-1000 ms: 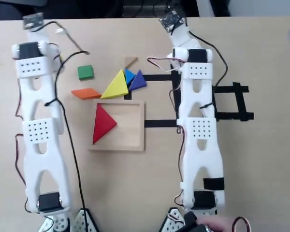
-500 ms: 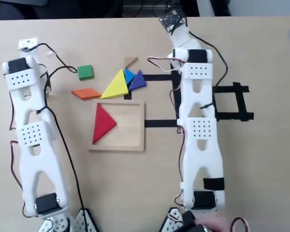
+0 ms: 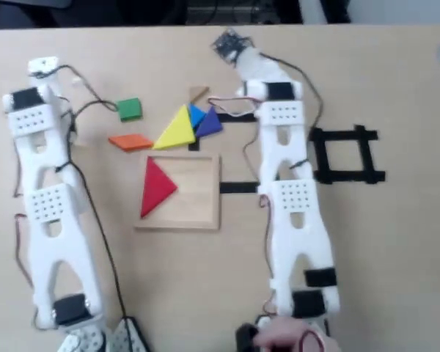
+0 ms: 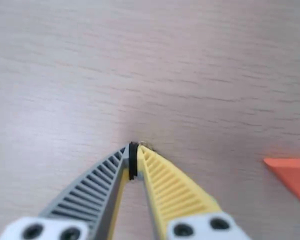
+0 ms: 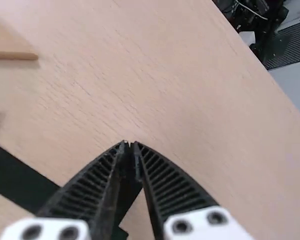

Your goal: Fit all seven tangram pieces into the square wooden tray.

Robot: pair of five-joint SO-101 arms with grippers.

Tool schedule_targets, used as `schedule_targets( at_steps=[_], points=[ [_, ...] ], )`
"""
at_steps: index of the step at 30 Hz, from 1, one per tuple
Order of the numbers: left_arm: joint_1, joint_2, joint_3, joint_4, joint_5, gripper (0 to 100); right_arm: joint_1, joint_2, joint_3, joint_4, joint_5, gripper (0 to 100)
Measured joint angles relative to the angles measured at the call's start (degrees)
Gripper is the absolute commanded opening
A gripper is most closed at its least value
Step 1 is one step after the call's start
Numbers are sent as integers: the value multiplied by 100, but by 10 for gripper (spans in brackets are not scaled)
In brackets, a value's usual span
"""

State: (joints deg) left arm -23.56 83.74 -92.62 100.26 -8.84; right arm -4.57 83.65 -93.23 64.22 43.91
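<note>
Tangram tray (image 3: 198,202) holds red triangle (image 3: 156,187) only. Tan triangle (image 3: 199,93) lies near right hand (image 5: 128,146); left hand (image 4: 133,150) well farther off. Both hands together, empty.

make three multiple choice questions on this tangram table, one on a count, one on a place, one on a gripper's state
1. How many pieces lie in the tray?
A. one
B. three
C. seven

2. Where is the green square?
A. in the tray
B. on the table, outside the tray
C. in a gripper

3. The left gripper is:
A. wide open
B. shut on the orange piece
C. shut on nothing

Answers:
1 A, the red triangle is the one piece inside the rim.
2 B, it sits on bare tabletop beyond the tray's far edge, touching nothing.
3 C, the left wrist view shows its fingers meeting at the tips with nothing between them.
</note>
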Motion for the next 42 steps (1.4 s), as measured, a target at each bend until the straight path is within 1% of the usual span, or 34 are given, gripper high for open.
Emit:
schedule_targets(
  at_steps=[16,19,22,27,30,34,35,37,39,42],
  points=[
    [0,0,18,0,0,35,-18,0,0,-9,-79,11],
    [0,0,18,0,0,35,18,0,0,149,-97,11],
    [0,0,18,0,0,35,237,-123,0,527,-193,11],
    [0,-9,18,0,0,35,677,-818,0,1389,-835,11],
    [35,-9,18,0,-9,35,809,-1319,0,2092,-1125,11],
    [88,-62,-114,9,9,35,985,-1987,0,3262,-1240,11],
    [158,-141,-141,-35,9,35,1011,-2127,0,3429,-1275,11],
    [387,-316,-123,-396,18,35,1116,-2365,-9,3490,-1459,11],
    [721,-527,-123,-695,18,37,1345,-2532,-9,3499,-1785,11],
    [1240,-703,-123,-879,18,40,1688,-2708,-9,3508,-2207,11]
  ],
)
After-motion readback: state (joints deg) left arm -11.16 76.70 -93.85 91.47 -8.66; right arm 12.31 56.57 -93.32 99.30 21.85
